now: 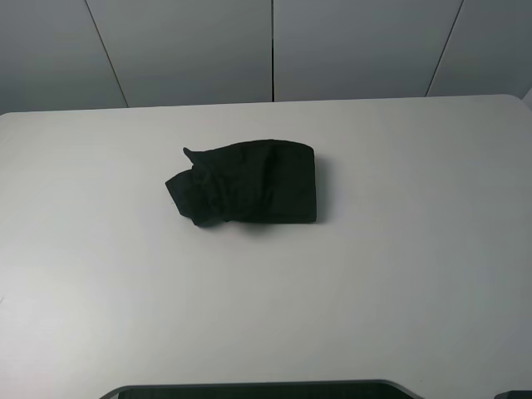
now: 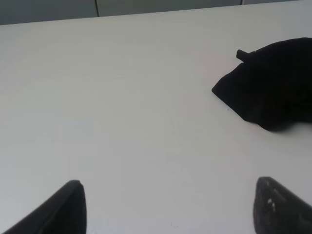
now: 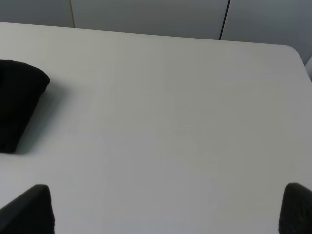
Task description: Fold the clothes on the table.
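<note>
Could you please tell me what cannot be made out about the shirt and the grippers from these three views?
- Black T-shirt: folded into a bundle, so no print or neck label shows in the exterior high view.
- Left wrist view: the picture's edge cuts the shirt off.
- Right wrist view: only one end of the shirt shows.
- Left gripper and right gripper: only fingertips show, wide apart over the table.

Black folded clothes [image 3: 17, 105] on white table [image 3: 170, 122], right gripper [image 3: 168, 209] jaws spread wide, holding nothing
</note>
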Controlling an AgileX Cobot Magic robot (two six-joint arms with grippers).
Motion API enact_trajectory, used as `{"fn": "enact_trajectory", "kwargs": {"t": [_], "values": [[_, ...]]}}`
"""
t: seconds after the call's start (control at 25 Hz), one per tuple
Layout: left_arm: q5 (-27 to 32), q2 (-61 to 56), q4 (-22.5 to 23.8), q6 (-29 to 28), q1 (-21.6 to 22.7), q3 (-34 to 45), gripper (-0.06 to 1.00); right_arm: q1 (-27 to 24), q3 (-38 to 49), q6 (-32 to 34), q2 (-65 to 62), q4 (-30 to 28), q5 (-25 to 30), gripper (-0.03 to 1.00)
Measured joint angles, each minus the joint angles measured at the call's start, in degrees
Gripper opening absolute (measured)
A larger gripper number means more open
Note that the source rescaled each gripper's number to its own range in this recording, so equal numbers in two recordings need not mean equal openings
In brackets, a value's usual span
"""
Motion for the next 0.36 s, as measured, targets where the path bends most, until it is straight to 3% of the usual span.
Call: {"fn": "enact_trajectory", "kwargs": {"t": [0.36], "values": [[0.00, 0.00, 0.00, 0.00, 0.00, 0.00, 0.97, 0.00, 0.00, 0.21, 0.00, 0.00, 0.00, 1.00]]}}
